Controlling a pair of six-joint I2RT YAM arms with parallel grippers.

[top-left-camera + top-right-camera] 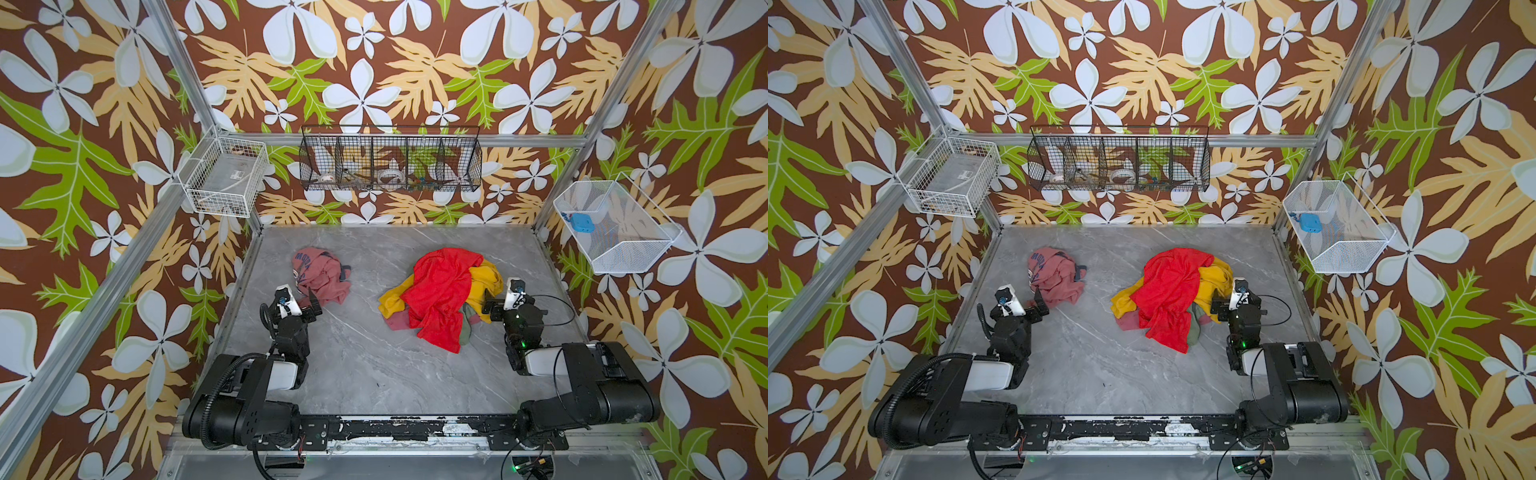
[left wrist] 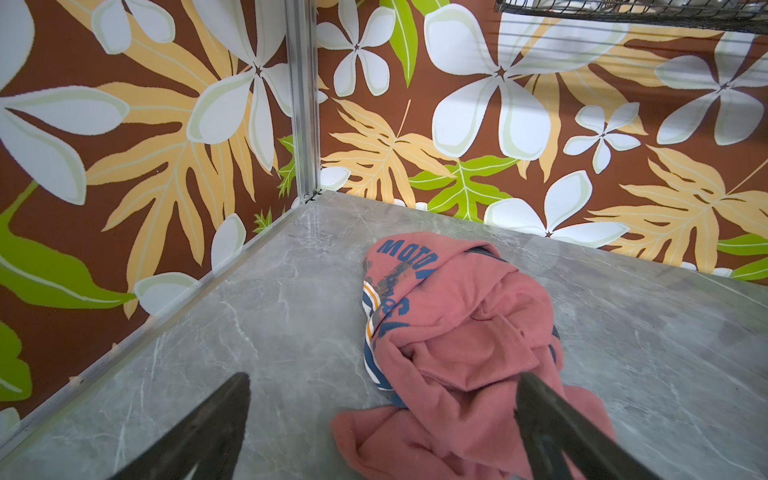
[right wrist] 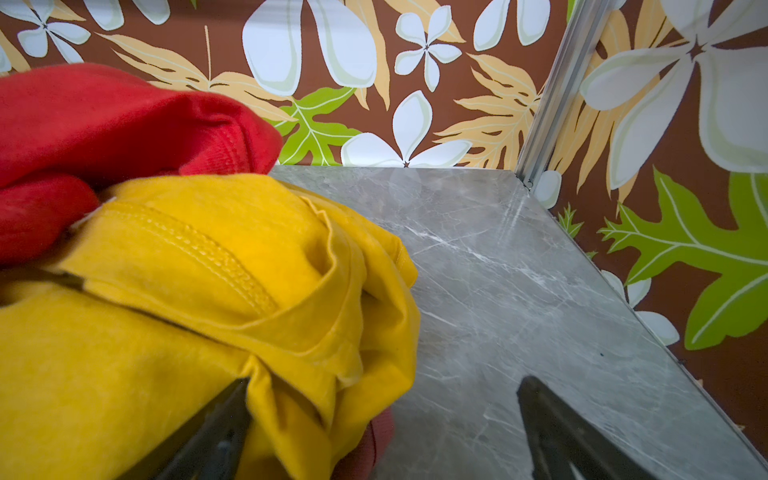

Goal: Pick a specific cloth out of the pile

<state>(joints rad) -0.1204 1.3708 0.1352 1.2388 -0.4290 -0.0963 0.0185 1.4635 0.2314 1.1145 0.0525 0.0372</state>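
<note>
The cloth (image 1: 320,274) (image 1: 1054,276), dusty pink with dark blue lettering, lies crumpled by itself on the left of the grey table, apart from the pile. My left gripper (image 1: 309,305) (image 1: 1034,305) (image 2: 384,390) stands open just in front of it, and the cloth's (image 2: 457,332) near edge lies between the spread fingers. The pile (image 1: 440,291) (image 1: 1173,291) sits to the right, with a big red cloth draped over mustard-yellow, pink and grey-green pieces. My right gripper (image 1: 490,305) (image 1: 1219,305) (image 3: 384,395) is open at the pile's right side, with a yellow fold (image 3: 208,291) against one finger.
The marble table (image 1: 374,365) is walled in by floral panels on three sides. A white wire basket (image 1: 224,174) hangs at the back left and a black wire rack (image 1: 390,160) on the back wall. A white mesh basket (image 1: 615,226) holding a blue object hangs on the right.
</note>
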